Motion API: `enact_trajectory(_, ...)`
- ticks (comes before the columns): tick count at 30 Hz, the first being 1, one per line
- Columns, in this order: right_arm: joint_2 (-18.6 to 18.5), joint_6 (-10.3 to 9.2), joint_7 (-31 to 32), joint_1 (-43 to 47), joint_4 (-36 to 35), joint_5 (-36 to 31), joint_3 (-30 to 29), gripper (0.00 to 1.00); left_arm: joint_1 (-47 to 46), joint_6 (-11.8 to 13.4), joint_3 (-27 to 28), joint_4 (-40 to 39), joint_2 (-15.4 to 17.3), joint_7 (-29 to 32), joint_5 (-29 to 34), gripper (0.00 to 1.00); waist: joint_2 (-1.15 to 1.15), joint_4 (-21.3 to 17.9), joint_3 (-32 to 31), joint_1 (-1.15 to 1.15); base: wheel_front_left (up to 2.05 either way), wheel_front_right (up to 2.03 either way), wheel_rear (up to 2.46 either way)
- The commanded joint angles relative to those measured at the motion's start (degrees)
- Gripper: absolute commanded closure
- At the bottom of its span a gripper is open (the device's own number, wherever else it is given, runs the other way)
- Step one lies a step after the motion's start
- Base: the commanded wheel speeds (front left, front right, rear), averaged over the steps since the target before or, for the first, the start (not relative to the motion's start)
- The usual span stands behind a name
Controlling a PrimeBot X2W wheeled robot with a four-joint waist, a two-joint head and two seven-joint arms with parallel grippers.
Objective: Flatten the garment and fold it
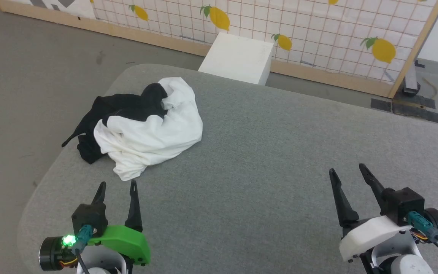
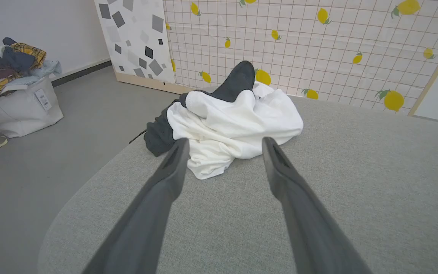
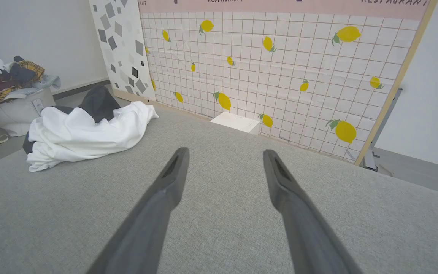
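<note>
Crumpled white-and-black garment (image 1: 150, 133) at rounded edge of grey fabric table (image 1: 261, 171), open room to its right; past it (wrist views) pale laundry bag (image 2: 21, 110); left gripper (image 1: 118, 182), right gripper (image 1: 346, 167) spread, empty.

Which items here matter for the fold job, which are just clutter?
Job: crumpled white shirt with black sleeves; grey fabric-topped table; left claw, right claw, both open.
Clutter: white rectangular block; lemon-print grid panel; pale bag heaped with clothes.

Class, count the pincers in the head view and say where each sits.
2. The left pincer is lower left, just short of the shirt; the right pincer is lower right, above the table.
</note>
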Motion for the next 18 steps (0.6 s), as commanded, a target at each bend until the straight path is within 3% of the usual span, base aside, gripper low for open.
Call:
enact_trajectory(1, 0.06, -0.05, -0.64, -1.09, 0.37, 0.71, 0.2, 0.0, -1.06, 0.78, -0.33, 0.33, 0.43, -0.51, -0.86, 0.0, 0.0, 0.96, -0.06, 0.0, 0.0, 0.0, 0.0)
enact_trajectory(18, 0.08, -0.06, -1.61, -1.87, 1.15, 1.68, 0.48, 0.0, -1.63, 2.53, -1.67, 1.37, 1.08, -1.97, -3.12, 0.0, 0.0, 5.39, 0.27, 0.0, 0.0, 0.0, 0.0)
